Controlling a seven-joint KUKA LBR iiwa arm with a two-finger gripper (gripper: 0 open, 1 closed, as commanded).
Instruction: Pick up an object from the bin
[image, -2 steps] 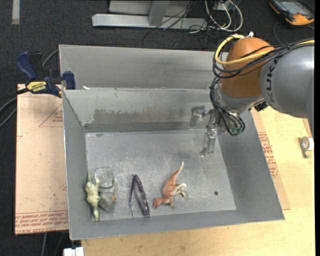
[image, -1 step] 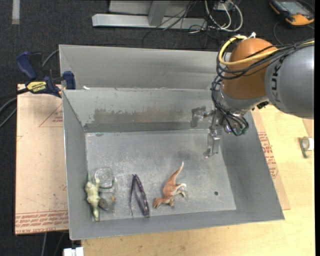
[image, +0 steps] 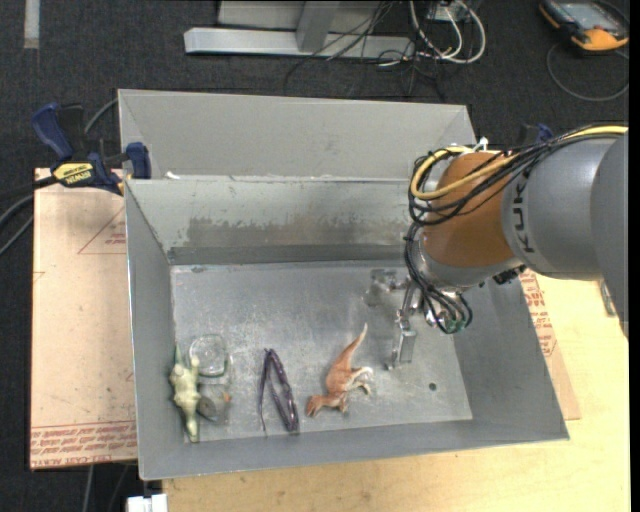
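1. Pincer (image: 402, 345): low over the floor of the grey metal bin (image: 300, 215), right of centre. Whether it is spread or pressed together, I cannot tell; nothing seen in it.
2. Small orange plastic dinosaur (image: 340, 382): on the floor near the bin's lower edge, down-left of the pincer and just beside it. Long axis slants, thin tail pointing up-right toward the pincer.
3. Judgement: nearest candidate; a grip would go across that slant.
4. Thin purple looped piece (image: 278, 392), clear plastic cup (image: 208, 354) and pale green dinosaur (image: 187, 396): toward the lower left corner, well apart.
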